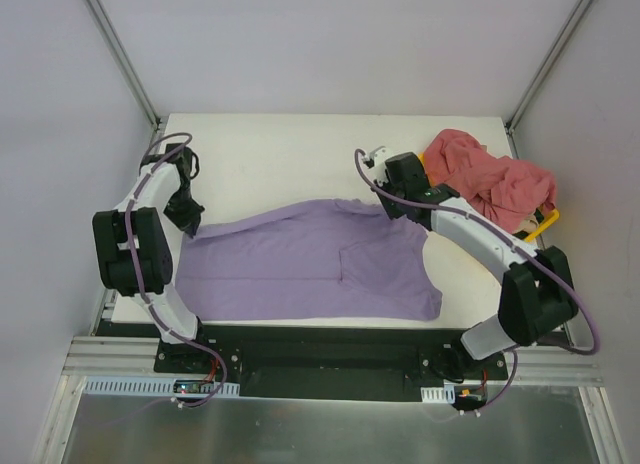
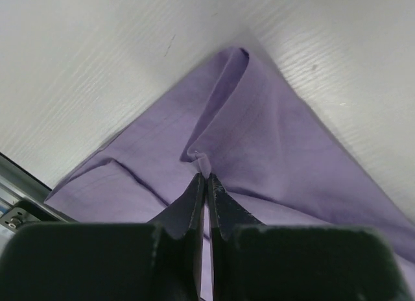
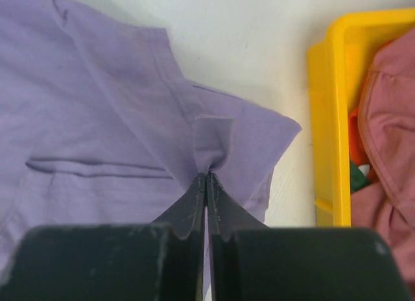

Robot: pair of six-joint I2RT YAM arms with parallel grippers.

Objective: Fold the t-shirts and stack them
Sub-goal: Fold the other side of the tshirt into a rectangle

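Fold step: lavender t-shirt [image 1: 310,264] lies spread on counter, beside yellow tray [image 1: 545,221]. Left gripper [image 2: 206,178] & right gripper [image 3: 206,176] are pinched tight on its far edge. Next, prob.: lift both evenly, bring the edge over w/o slipping.

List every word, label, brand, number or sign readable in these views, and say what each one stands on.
No readable text in any view.
lavender t-shirt: plain, no print or tag showing.
pink-red t-shirts: plain, no print showing.
yellow tray: no label on the visible wall.
small boards at the arm bases: any markings are too small to read.
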